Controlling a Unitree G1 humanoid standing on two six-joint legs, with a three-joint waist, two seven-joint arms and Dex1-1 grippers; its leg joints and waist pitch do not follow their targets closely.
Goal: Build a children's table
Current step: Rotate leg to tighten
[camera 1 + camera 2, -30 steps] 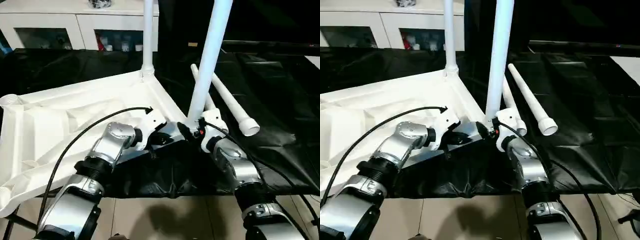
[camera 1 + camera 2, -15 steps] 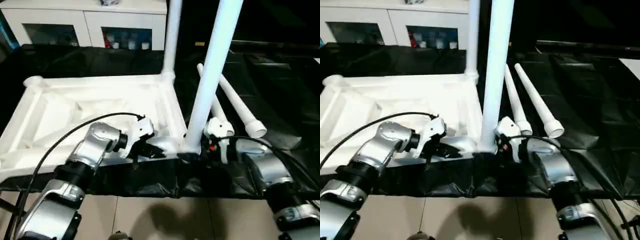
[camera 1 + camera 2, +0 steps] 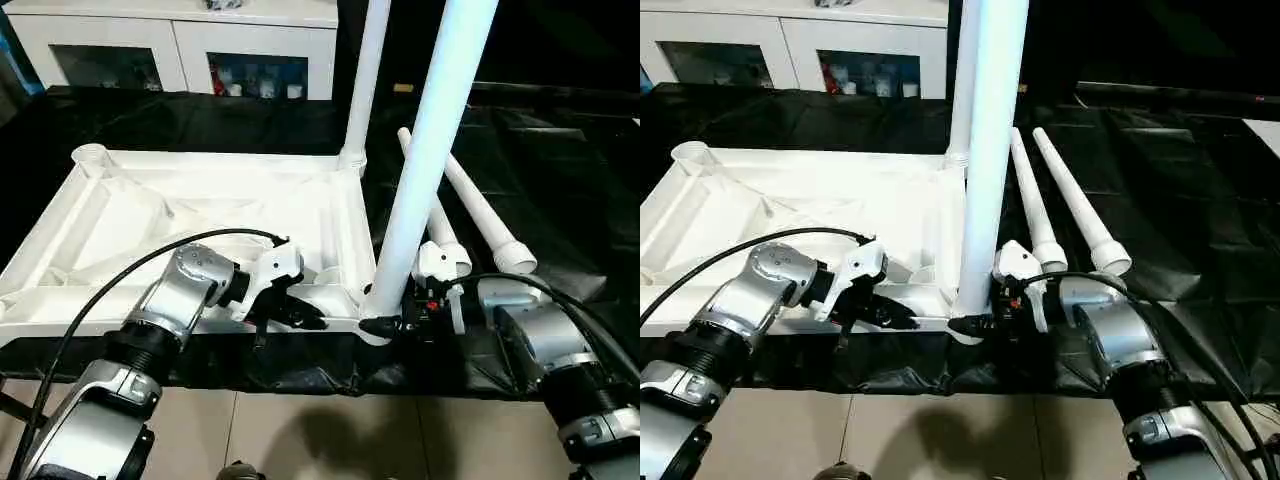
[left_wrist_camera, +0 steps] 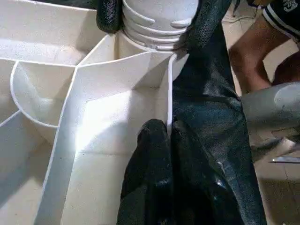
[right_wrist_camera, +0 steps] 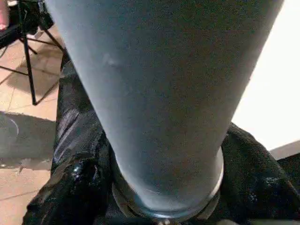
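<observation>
The white tabletop (image 3: pixel 150 210) lies upside down with its ribs up. One leg (image 3: pixel 365 80) stands in the far right corner socket. A second leg (image 3: pixel 430 150) stands in the near right corner socket. My right gripper (image 3: pixel 385 322) is shut on this leg's ribbed base, a black finger (image 4: pixel 206 23) on each side of it. My left gripper (image 3: pixel 305 318) is shut on the tabletop's thin near rim (image 4: pixel 169 93), just left of that corner. Two loose legs (image 3: pixel 480 215) lie side by side on the cloth to the right.
A black cloth (image 3: pixel 560 180) covers the work surface, and its front edge drops to the tiled floor (image 3: pixel 300 430). A white cabinet with glass doors (image 3: pixel 170 50) stands at the back. A person's leg (image 4: pixel 253 47) is close beyond the near right corner.
The tabletop has turned, so it now looks squarer. My right forearm has moved out to the right, and its fingers have narrowed onto the leg's base. The left grip is unchanged.
</observation>
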